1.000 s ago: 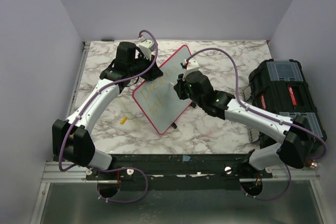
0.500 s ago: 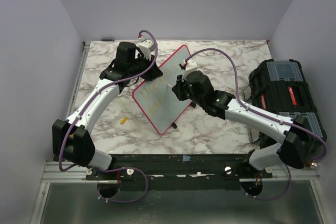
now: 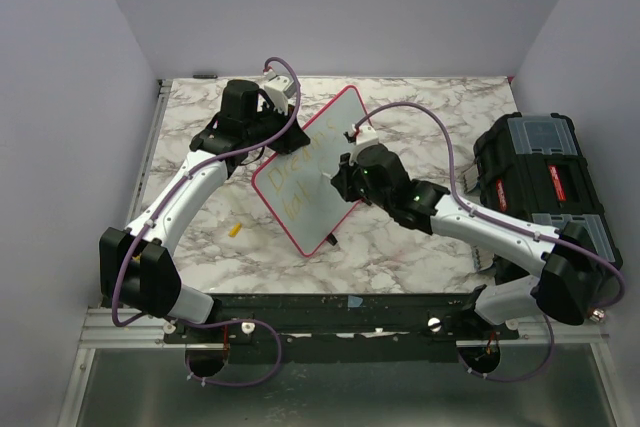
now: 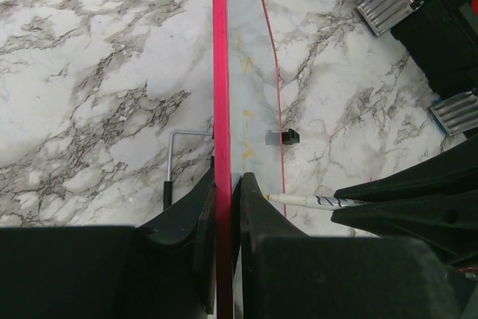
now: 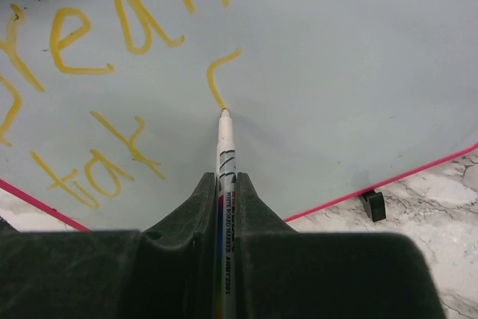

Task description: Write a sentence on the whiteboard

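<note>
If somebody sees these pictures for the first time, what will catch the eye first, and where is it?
The whiteboard in the middle of the marble table stands out, its red-pink rim clamped by the left gripper. On its white face runs yellow lettering, and the right gripper holds a marker with its tip on a yellow stroke. A black toolbox sits at the table's right edge.

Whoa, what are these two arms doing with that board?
They are writing on it. The left hand pinches the whiteboard by its pink-red rim to steady it. The right hand grips a marker, tip touching the board at the end of a yellow stroke. The sentence so far runs to a few yellow words.
</note>
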Tool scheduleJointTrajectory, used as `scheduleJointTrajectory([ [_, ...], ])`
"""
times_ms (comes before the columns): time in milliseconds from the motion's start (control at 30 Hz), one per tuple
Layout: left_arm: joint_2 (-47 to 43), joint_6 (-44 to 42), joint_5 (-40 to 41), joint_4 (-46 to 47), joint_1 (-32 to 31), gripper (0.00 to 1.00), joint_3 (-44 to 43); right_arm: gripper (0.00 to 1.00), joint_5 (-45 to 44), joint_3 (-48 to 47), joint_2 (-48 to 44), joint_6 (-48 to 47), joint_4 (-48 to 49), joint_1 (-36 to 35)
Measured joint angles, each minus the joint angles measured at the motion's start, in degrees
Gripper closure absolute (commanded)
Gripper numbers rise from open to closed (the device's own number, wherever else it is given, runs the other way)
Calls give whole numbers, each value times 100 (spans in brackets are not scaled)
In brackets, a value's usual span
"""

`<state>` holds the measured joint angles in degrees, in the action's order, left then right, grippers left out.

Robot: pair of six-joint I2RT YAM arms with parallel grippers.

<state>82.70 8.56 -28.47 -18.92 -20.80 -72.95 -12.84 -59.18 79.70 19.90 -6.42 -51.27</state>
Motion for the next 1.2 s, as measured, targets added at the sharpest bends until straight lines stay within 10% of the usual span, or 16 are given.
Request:
scheduleJointTrajectory([
  [1200,-9,4,-7,11,-20,100,-2,99,673,455,-343,168,-39,0],
])
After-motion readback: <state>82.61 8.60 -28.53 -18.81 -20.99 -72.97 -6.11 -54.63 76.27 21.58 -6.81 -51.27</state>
